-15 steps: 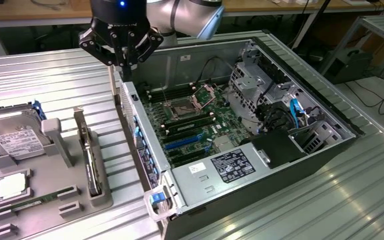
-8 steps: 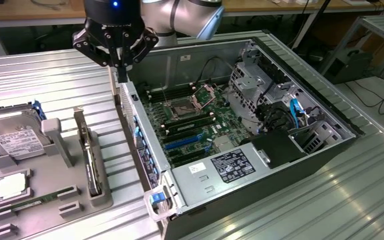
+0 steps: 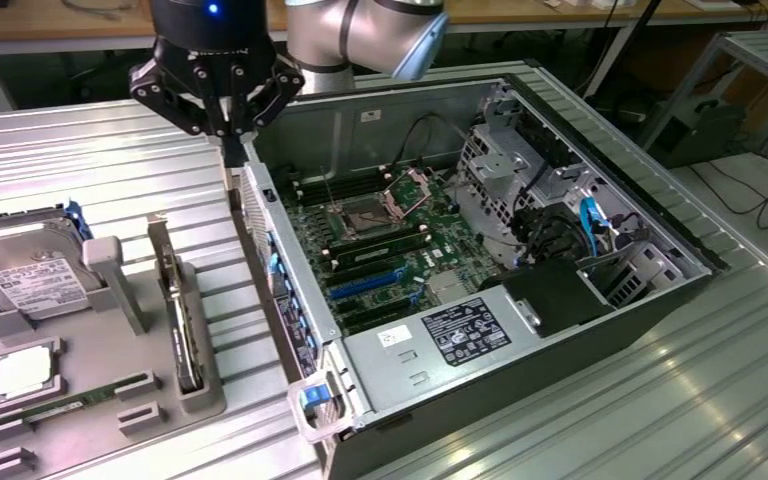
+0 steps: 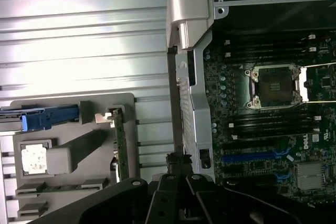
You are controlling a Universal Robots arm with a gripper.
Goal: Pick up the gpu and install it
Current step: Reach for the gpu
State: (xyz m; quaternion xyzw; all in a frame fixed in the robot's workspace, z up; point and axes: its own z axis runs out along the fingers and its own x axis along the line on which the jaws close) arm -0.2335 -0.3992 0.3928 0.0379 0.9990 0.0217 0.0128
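**Colleague:** What is your gripper doing?

**Me:** My gripper (image 3: 235, 155) hangs fingers-down over the far left corner of the open computer case (image 3: 624, 215), right at the rim of its left wall. My fingers are pressed together with nothing between them. In the wrist view the gripper (image 4: 176, 163) sits just beside that same wall, with the ribbed metal table (image 4: 84, 35) on one side of it and the motherboard (image 4: 262, 140) on the other.

**Colleague:** And the gpu?

**Me:** The gpu (image 3: 177, 310) is not in my grip. It stands on its long edge in a slot of the grey holder tray (image 3: 97, 345) on the table, to the exterior view's left of the case and nearer the camera than my fingers, with its silver bracket at the far end. It is well apart from my fingertips. The wrist view shows it too: the gpu (image 4: 120, 145) upright at the edge of the tray (image 4: 68, 106) that lies closest to the case.

**Colleague:** What else is on that tray?

**Me:** The hard drive (image 3: 31, 280) with its white label stands at the far left of the tray, and a narrow green memory stick (image 3: 71, 408) stands on its edge near the front. Neither one touches the gpu.

**Colleague:** And the case itself?

**Me:** It lies on its side with the panel off. The processor socket (image 3: 364, 210) is uncovered, and the blue slots (image 3: 364, 285) show below it on the board — I see no card standing in them.
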